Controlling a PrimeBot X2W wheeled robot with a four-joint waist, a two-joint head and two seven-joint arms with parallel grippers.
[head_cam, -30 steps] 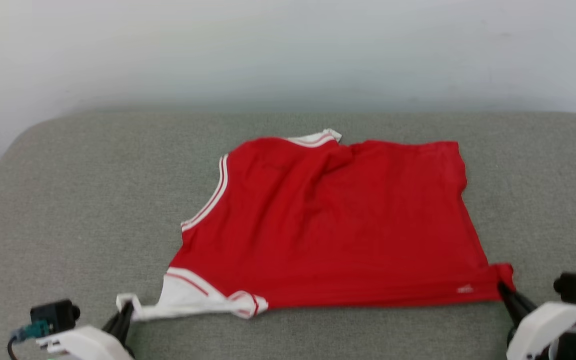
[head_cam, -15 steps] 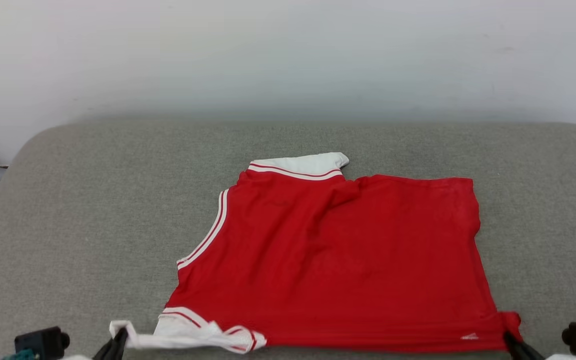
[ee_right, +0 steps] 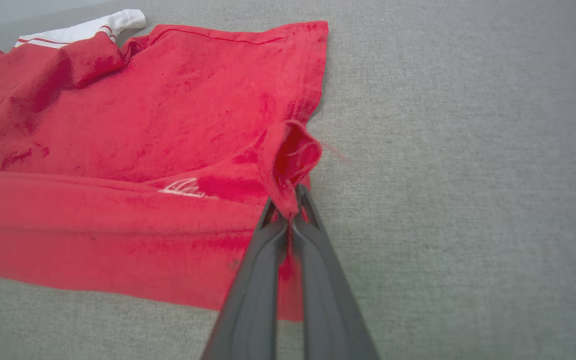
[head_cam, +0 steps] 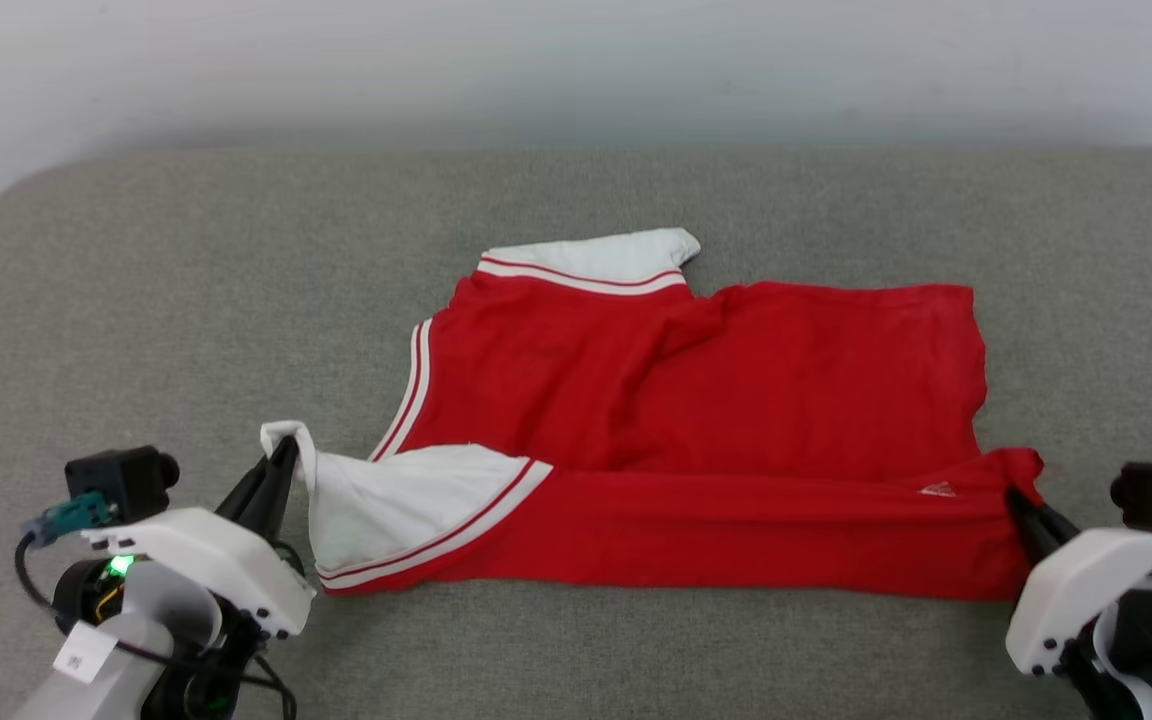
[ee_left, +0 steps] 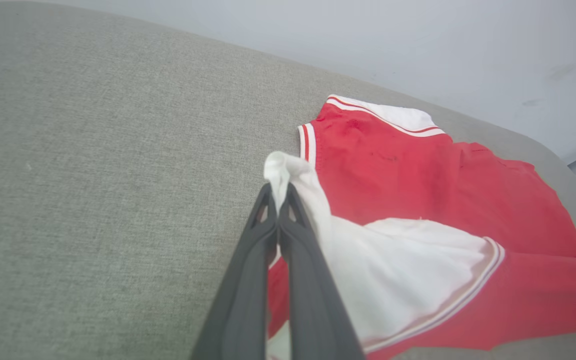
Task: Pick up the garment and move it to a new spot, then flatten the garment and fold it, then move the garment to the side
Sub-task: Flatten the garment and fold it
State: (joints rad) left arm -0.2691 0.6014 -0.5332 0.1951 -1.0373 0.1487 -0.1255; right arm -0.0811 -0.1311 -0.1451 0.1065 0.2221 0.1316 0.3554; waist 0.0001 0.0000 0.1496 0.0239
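I see left gripper [head_cam: 281, 458] clamped on garment [head_cam: 736, 400] white sleeve tip, right gripper [head_cam: 1016, 495] clamped on red hem corner; garment spans between them, mid-bench [head_cam: 576, 190].

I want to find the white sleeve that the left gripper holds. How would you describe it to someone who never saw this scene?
On the grey padded surface lies the red garment. Its near left corner ends in a white sleeve, its tip pinched by the left gripper. The other white sleeve, at the far edge, lies free.
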